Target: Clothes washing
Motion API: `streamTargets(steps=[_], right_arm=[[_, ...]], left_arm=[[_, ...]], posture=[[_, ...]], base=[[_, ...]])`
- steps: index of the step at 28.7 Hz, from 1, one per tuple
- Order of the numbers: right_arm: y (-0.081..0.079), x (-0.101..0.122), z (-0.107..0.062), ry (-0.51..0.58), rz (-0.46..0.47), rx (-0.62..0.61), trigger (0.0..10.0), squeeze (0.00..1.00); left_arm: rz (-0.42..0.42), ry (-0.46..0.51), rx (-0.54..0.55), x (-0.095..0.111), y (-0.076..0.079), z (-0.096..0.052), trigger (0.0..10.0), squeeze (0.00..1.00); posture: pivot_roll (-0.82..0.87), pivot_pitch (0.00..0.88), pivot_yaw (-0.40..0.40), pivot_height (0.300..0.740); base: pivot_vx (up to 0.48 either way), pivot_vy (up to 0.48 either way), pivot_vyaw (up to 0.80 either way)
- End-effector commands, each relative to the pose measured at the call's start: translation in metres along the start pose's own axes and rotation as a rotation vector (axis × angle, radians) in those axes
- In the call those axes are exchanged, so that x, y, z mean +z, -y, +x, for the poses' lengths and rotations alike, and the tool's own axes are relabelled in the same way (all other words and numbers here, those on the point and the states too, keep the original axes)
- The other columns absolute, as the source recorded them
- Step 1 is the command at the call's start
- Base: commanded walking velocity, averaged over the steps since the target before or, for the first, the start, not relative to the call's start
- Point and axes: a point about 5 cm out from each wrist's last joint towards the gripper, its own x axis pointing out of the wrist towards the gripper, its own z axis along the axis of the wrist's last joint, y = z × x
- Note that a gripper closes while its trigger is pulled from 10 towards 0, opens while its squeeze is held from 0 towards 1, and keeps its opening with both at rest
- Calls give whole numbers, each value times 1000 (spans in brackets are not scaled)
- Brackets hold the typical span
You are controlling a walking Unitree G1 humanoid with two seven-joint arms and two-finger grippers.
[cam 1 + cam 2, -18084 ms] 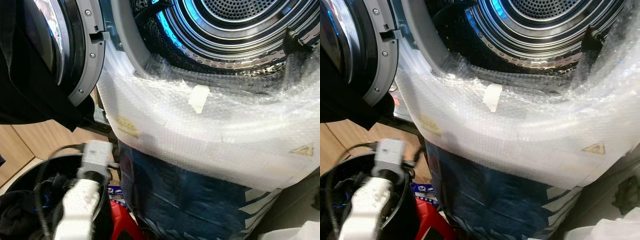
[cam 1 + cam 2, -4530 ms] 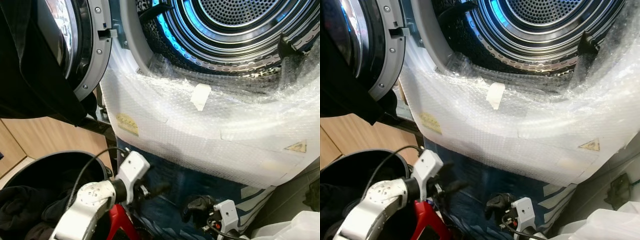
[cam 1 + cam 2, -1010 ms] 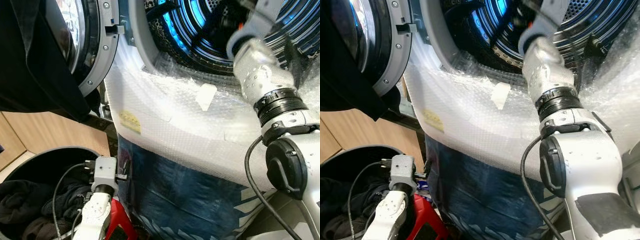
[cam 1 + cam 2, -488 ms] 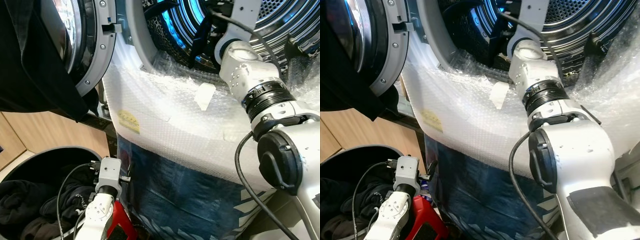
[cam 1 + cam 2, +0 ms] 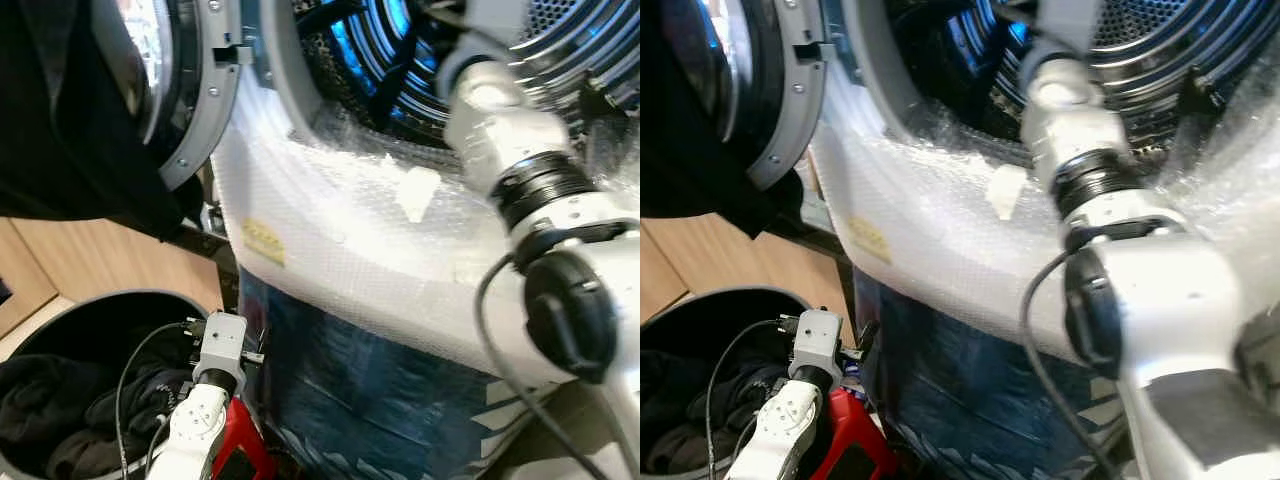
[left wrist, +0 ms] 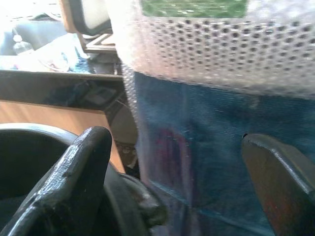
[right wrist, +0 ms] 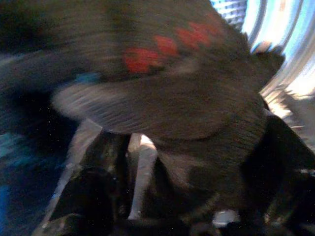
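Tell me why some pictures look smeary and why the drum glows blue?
Right wrist view: the dark garment with red marks is streaked with motion blur. Both eye views: the right arm is soft and blurred; blue light glints off the drum ribs. Left wrist view: sharper, the bubble wrap bright.

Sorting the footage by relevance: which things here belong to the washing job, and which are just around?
Part of the job:
washing machine drum
open door
basket of dark clothes
dark garment in the right gripper
left gripper

Just around:
bubble wrap
red object
wooden cabinet front
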Motion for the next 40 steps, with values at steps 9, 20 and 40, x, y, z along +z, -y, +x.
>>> streamTargets(steps=[9,20,40], right_arm=[[-26,-32,-9,-110,-91,152,10000,1000],[-25,11,-7,67,-28,111,10000,1000],[-34,23,-10,96,-100,200,10000,0]], left_arm=[[37,22,-89,10,8,4,10000,0],[20,34,-112,14,16,4,10000,0],[39,56,-126,26,14,6,10000,0]], posture=[[4,0,-41,740],[4,0,-45,740],[24,0,-33,740]], base=[[0,0,0],[0,0,0],[0,0,0]])
